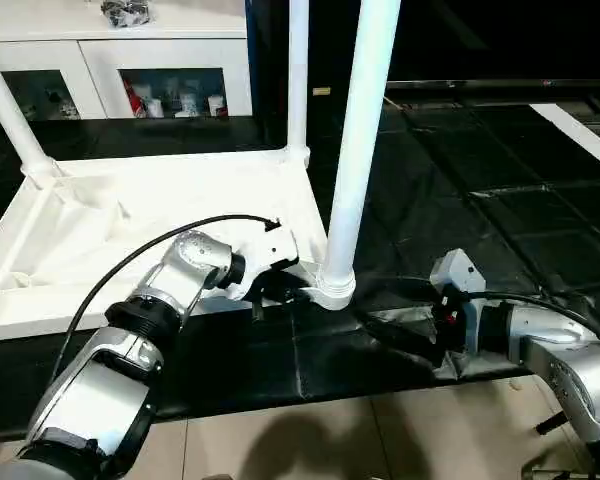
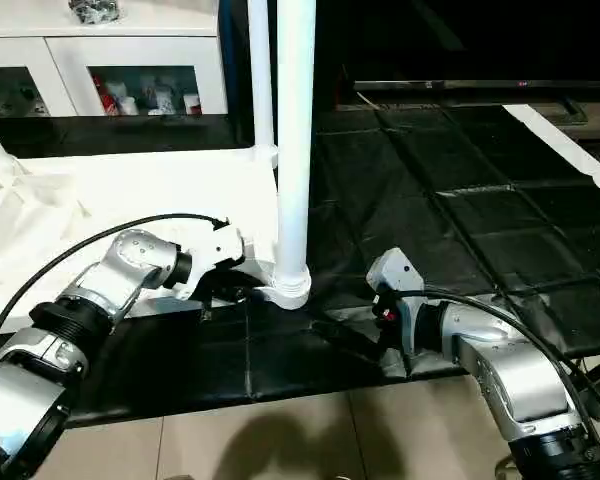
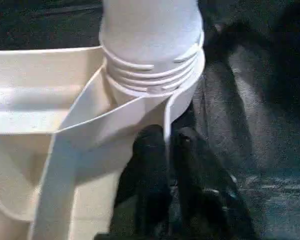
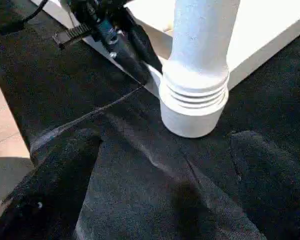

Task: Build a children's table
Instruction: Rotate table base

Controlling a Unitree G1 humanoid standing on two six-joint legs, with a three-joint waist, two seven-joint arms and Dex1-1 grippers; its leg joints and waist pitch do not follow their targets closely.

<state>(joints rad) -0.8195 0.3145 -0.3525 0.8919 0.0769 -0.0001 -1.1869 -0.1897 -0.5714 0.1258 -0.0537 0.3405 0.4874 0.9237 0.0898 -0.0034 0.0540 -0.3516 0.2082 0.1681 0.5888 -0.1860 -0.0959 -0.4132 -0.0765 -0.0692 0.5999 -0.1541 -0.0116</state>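
The white tabletop lies upside down on the black mat, with three legs standing in its corner sockets. The left arm reaches in from seven o'clock, wrist bent, its pincer clenched on the thin rim just beside the nearest leg. The right pincer – at four o'clock – hovers low over the mat, fingers spread wide toward that socket, grasping nothing.

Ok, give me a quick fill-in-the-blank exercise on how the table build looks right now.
1. The tabletop lies upside down with ____ legs standing in its corner sockets.
2. The left gripper is pinched on the tabletop's ____ beside the nearest leg.
3. The right gripper hovers ____ over the black mat.

Missing words: three; rim; open
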